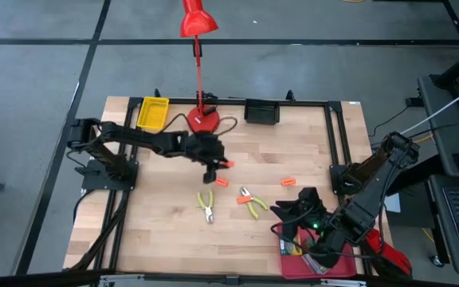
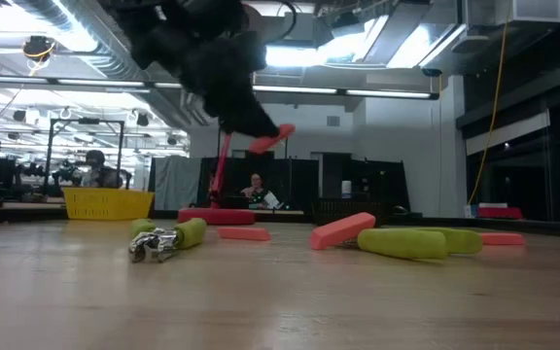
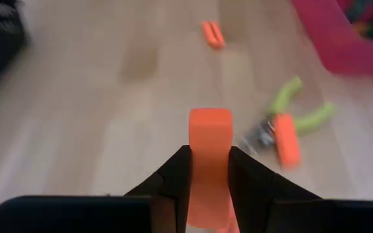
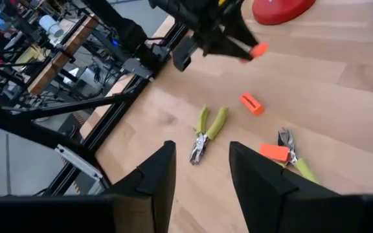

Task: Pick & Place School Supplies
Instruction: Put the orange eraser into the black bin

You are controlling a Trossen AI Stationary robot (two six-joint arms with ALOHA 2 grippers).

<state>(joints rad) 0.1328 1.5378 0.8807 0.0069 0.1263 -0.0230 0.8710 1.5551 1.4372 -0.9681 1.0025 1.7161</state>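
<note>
We see the left gripper [image 1: 223, 165] just above the middle of the high view, clamped on 1 orange piece [image 3: 209, 152] and lifted clear of the table [image 1: 174, 231]. In the left wrist view the piece stands pinched between both fingers [image 3: 170, 178], its long axis running straight out past the tips.

We judge the coming move to be a carry to the black bin in the upper middle of the high view. The bin lies apart from the held piece, up and to the right across the board, with the right gripper [image 4: 203, 171] well clear of it, jaws apart and holding nothing.

The left arm has the load, and the right gripper is farther from the bin, so the left can carry it alone.

Between them lie 2 yellow-green scissor tools [image 1: 207, 206], 1 with an orange piece [image 1: 245, 200] on it, and 2 more orange pieces [image 1: 221, 182] loose on the wood.
</note>
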